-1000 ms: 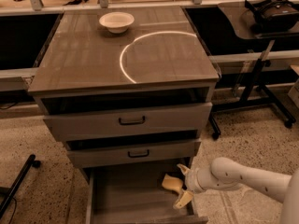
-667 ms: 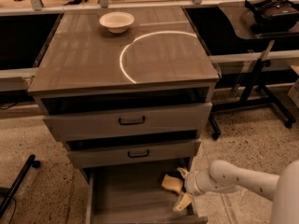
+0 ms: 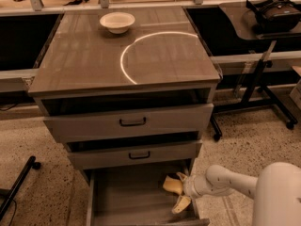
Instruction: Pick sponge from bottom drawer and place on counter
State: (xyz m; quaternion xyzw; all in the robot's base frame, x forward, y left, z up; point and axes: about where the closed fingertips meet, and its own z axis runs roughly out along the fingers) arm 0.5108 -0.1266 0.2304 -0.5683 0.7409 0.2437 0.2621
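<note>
The bottom drawer (image 3: 122, 197) is pulled open below the cabinet. The pale-yellow sponge (image 3: 171, 185) lies on its floor near the right wall. My gripper (image 3: 177, 192) reaches into the drawer from the right on a white arm. Its two pale fingers are spread, one just above the sponge (image 3: 181, 177) and one below it (image 3: 180, 204), so the sponge sits between them near the upper finger. The counter (image 3: 94, 55) is the glossy wood-grain cabinet top with a white arc across it.
A cream bowl (image 3: 117, 21) stands at the back of the counter. Two upper drawers with black bar handles (image 3: 132, 122) are partly pulled out above the bottom one. A stand with wheeled legs (image 3: 263, 79) is at the right. A black bar (image 3: 16, 187) lies on the floor at left.
My arm has come a little further into view from the right and the gripper has edged slightly left around the sponge. The sponge has not moved.
</note>
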